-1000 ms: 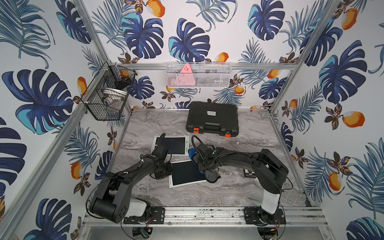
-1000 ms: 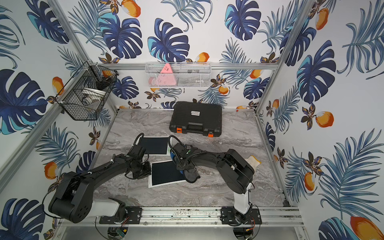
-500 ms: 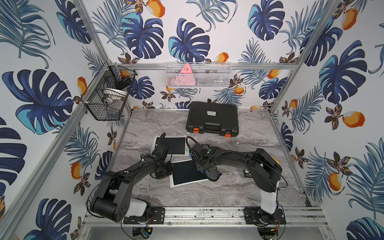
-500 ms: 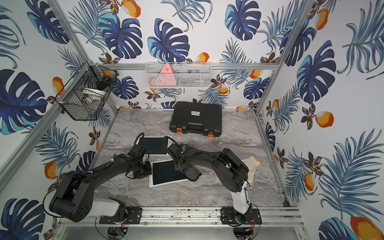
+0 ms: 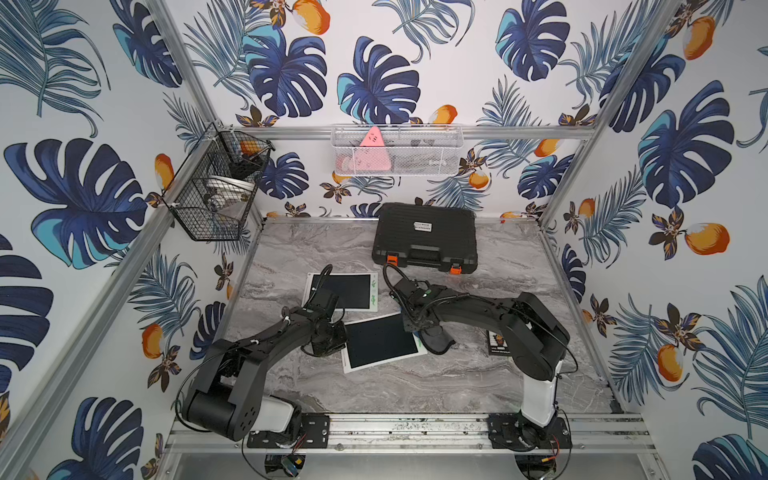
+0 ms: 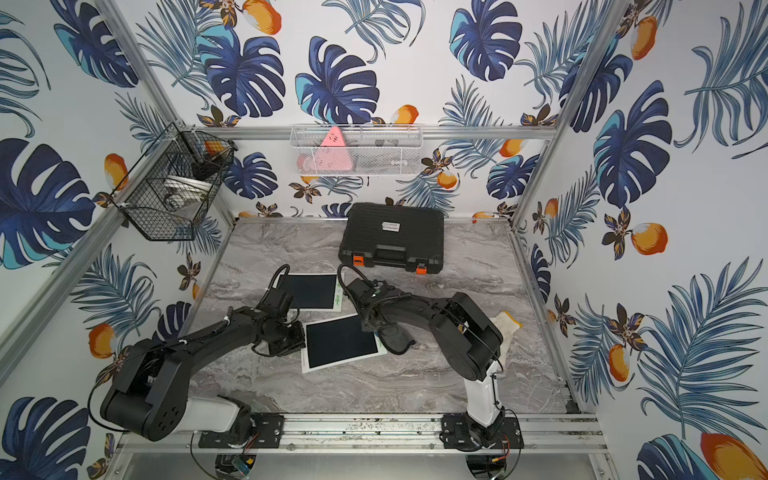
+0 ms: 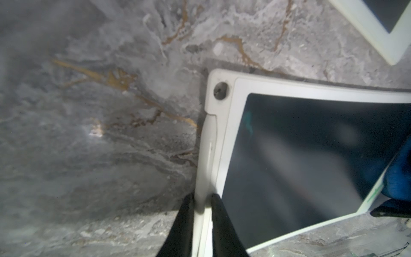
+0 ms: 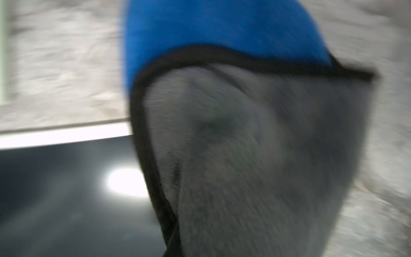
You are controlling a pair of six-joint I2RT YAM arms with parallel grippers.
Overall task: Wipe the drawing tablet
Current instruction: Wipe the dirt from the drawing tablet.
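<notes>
Item 1. The white-framed drawing tablet with a dark screen lies flat on the grey marbled worktop, toward the front and between the two arms. It sits skewed to the worktop edges.

Item 2. A second tablet of the same white-framed kind lies just behind it. In the left wrist view a strip of bare worktop separates the two.

Item 3. The left gripper is at the drawing tablet's left border. Its jaws pinch the raised white strip along that border, one on each side of it.

Item 4. The right gripper is over the tablet's opposite border. Its jaws are pressed together on a grey and blue cloth with black trim, although the cloth itself hides the jaw tips.

Item 5. In both top views the cloth drapes over the tablet's right border, partly on the frame and partly on the worktop. The right wrist view is blurred. It shows the cloth overlapping one corner of the dark screen.

Item 6. The screen reads dark and unmarked over most of its area. A faint teal smear is visible near one edge in the left wrist view.

Item 7. A closed black plastic carry case with orange latches stands at the back of the worktop, close to the second tablet's back right corner.
</notes>
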